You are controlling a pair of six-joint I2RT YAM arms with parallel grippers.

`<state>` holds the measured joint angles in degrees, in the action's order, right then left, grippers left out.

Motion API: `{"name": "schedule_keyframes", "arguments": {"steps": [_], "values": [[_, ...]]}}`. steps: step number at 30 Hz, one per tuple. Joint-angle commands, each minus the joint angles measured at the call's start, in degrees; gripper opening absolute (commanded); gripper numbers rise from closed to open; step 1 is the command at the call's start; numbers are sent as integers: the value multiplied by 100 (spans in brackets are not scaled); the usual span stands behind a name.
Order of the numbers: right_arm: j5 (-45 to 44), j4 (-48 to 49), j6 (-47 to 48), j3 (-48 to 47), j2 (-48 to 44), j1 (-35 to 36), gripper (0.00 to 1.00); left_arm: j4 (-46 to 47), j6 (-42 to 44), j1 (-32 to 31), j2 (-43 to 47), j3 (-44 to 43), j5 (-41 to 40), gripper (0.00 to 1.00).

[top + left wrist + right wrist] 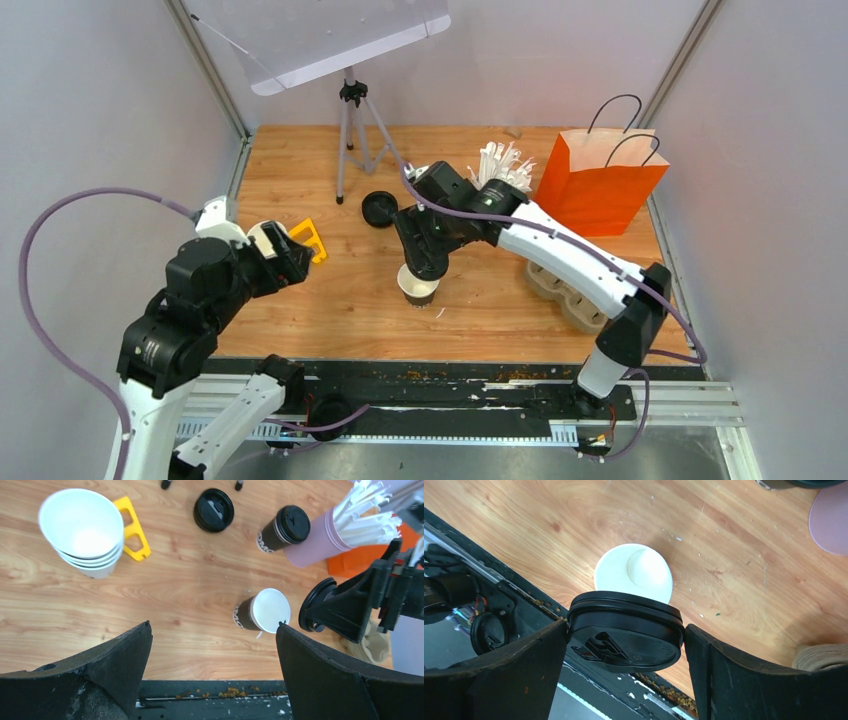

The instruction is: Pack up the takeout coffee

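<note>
Cup position first: the open cup (418,287) stands upright near the middle of the surface (300,180), unlidded, directly beneath my right tool (626,627). That tool is clenched on the black lid (626,645), fingers pinching opposite edges of its rim, with the lid tilted and not yet on the cup. My left tool (213,630) is released, jaws wide with nothing between them, off to the left. Handling judgement: the paper wall is thin and light, so the cup is easily crushed or tipped. Contents I cannot tell; the inside reads plain white. The lid looks like springy plastic and probably needs even downward pressure all round to seat, since pressing one side would likely skid or topple the cup. Best hold on the cup seems to be mid-wall with a gentle squeeze. A lidded cup (285,527) stands just beside the pink straw cup (320,545), possibly touching it, and a spare lid (214,510) lies flat nearby. A stack of empty cups (82,530) and a yellow plastic piece (134,527) sit to the left, apart from the work. The pulp tray (565,290) and orange bag (600,185) are to the right by my right arm, and a tripod (350,130) stands at the back. Nothing appears to block the descent onto the cup.
</note>
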<state>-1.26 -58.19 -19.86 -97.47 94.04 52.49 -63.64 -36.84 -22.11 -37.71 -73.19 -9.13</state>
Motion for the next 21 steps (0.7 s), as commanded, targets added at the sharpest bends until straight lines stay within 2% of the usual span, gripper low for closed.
{"name": "schedule_keyframes", "arguments": {"steps": [1, 9, 13, 21], "values": [[28, -889, -79, -767, 560, 25, 85, 57, 397, -13, 246, -98, -599, 100], [586, -1376, 6, -1570, 1548, -57, 86, 95, 653, -13, 634, -209, -900, 100], [577, -1658, 43, -1983, 1902, -71, 87, 158, 752, -13, 764, -212, -948, 100], [500, -1776, 33, -2094, 2237, -131, 87, 273, 927, -20, 830, -151, -844, 100]]}}
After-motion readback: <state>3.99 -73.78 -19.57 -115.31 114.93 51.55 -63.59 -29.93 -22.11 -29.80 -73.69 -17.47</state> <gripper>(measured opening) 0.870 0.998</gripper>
